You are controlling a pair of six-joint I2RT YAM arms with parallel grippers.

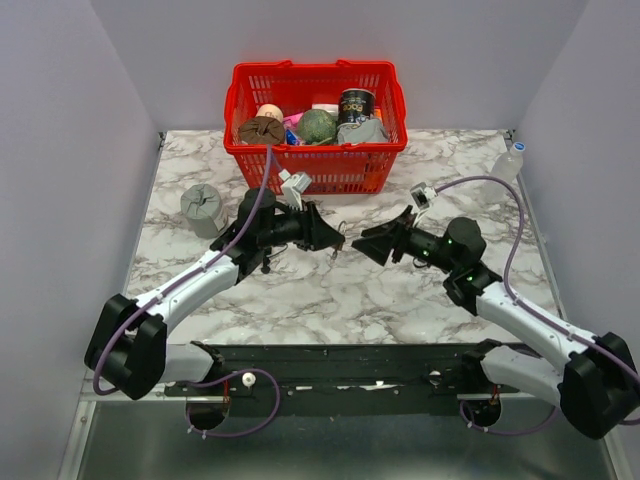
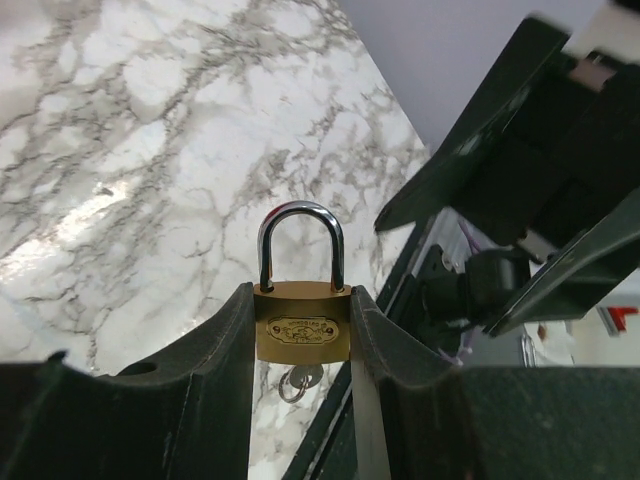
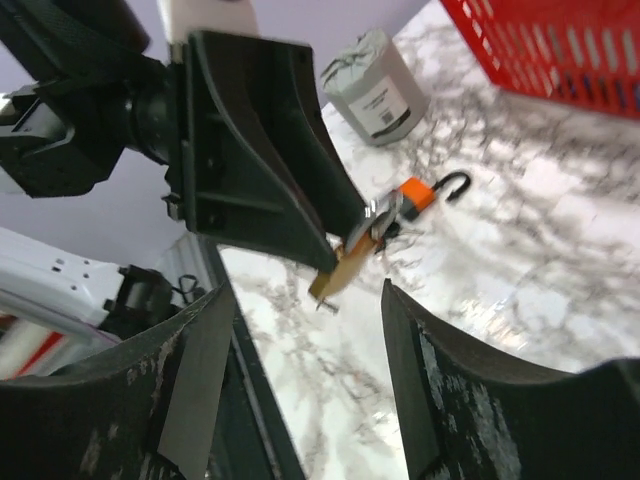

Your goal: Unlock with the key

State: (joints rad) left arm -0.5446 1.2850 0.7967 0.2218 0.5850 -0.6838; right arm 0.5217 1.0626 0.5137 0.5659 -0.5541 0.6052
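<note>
My left gripper [image 2: 301, 293] is shut on a small brass padlock [image 2: 302, 328] and holds it above the table with the steel shackle pointing away from the wrist. A small silver key on a ring [image 2: 298, 381] sticks out of the padlock's underside. No black-headed key shows in any view. My right gripper [image 3: 300, 298] is open and empty. It faces the left gripper [image 1: 335, 238] a short way off, and the brass padlock [image 3: 340, 268] hangs just beyond its fingertips. From above, the right gripper [image 1: 362, 243] sits close to the right of the left one.
An orange-and-black padlock [image 3: 418, 192] lies on the marble table behind the held padlock. A grey roll [image 1: 203, 210] stands at the left. A red basket [image 1: 315, 172] with several items is at the back. A clear bottle [image 1: 508, 165] stands at the right edge.
</note>
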